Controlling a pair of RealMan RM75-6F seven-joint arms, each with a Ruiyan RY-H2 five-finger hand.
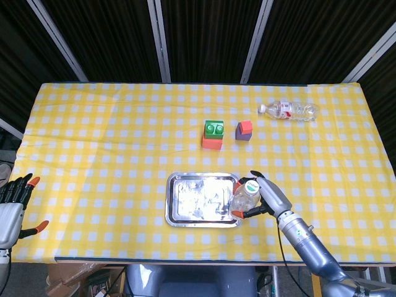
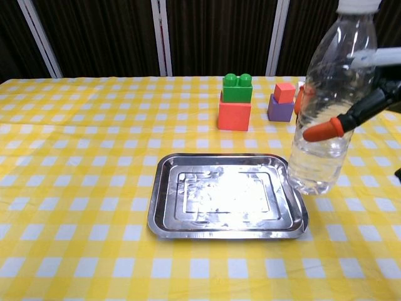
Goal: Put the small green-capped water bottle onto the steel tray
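The small green-capped water bottle (image 1: 245,194) (image 2: 324,106) stands upright, gripped by my right hand (image 1: 270,200) (image 2: 357,106) from its right side. Its base is at the right rim of the steel tray (image 1: 176,210) (image 2: 164,216); I cannot tell whether it rests on anything. The tray's inside is bare and shiny. My left hand (image 1: 12,207) is off the table's near left corner, fingers spread and holding nothing; only the head view shows it.
A green block on an orange block (image 1: 213,134) (image 2: 235,101) stands behind the tray. A purple block with a red top (image 1: 244,130) (image 2: 281,102) is to its right. A clear bottle with a red label (image 1: 289,111) lies at the far right.
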